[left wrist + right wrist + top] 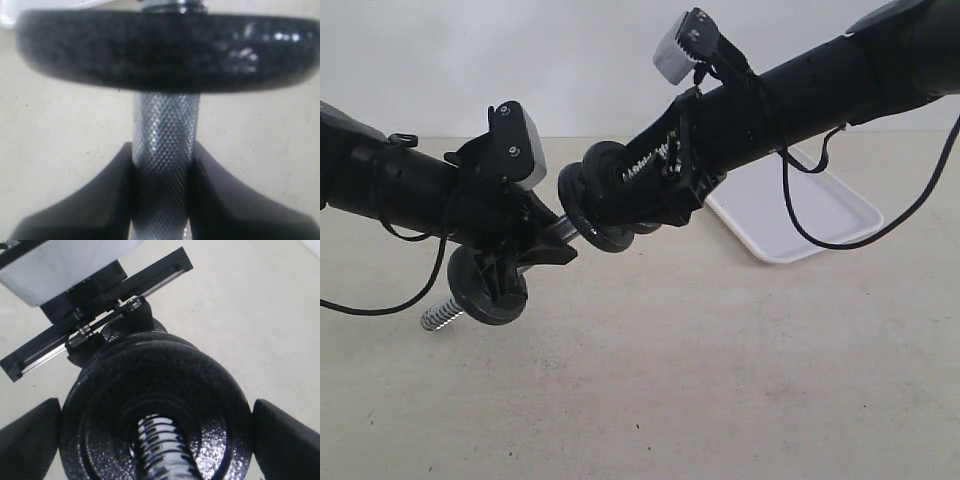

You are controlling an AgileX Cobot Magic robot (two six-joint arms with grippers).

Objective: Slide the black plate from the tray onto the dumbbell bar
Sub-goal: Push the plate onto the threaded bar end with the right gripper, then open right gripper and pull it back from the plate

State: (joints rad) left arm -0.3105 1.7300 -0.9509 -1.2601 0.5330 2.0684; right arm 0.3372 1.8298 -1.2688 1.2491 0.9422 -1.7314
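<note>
My left gripper is shut on the knurled middle of the dumbbell bar and holds it slanted above the table. The left gripper sits between two sets of discs in the exterior view. A black plate is threaded on the bar's coarse end, with another disc edge right behind it. My right gripper is open, and its fingers flank this plate's rim with a thin gap on one side. A further black disc sits near the bar's lower threaded end. The white tray lies behind the right gripper.
The beige table spreads below both arms. A black cable hangs from the right arm over the tray, and another cable loops under the left arm.
</note>
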